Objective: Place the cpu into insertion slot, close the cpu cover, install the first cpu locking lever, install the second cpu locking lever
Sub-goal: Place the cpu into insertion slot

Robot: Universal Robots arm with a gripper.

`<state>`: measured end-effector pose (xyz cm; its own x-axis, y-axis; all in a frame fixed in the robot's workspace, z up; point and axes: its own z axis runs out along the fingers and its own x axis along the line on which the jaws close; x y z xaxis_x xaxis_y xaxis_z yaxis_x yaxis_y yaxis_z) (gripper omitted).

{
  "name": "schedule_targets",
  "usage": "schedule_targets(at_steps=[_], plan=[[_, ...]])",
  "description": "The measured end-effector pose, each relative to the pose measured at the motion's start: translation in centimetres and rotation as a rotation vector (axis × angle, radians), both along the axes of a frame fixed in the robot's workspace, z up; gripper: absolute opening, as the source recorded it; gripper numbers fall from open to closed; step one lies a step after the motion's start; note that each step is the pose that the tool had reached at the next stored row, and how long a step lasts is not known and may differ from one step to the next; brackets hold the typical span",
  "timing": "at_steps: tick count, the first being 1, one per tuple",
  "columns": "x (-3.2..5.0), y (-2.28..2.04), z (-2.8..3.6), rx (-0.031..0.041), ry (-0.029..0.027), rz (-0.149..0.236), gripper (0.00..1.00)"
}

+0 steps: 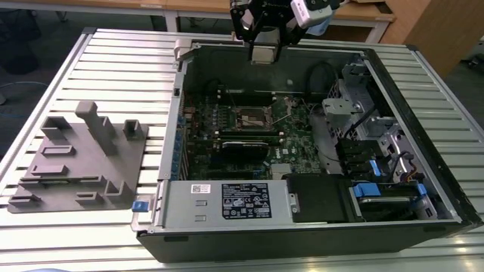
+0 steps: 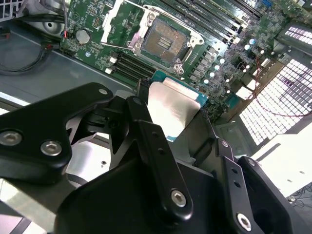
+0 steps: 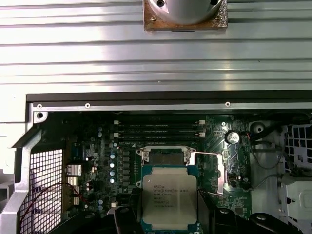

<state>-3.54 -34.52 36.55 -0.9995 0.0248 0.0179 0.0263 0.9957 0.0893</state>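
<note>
One cpu (image 3: pixel 168 195) is pinched by opposite edges between the fingers (image 2: pixel 146 131) of the gripper (image 1: pixel 263 50), presumably so its underside is spared contact. It is held well above the uncovered insertion slot (image 1: pixel 253 118) on the motherboard (image 1: pixel 295 141).

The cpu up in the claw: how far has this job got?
Early. The gripper holds the cpu by its edges above the open computer case, so the pick-up is done. The insertion slot on the motherboard lies bare, with no chip in it. Seating the cpu, closing the cover and fastening both locking levers are all left.
</note>
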Motion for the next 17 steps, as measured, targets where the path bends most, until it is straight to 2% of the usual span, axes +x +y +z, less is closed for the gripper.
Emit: schedule_targets(at_steps=[17], plan=[[0.00,0.00,-0.41,0.0001,-0.0013,0.000,0.54]])
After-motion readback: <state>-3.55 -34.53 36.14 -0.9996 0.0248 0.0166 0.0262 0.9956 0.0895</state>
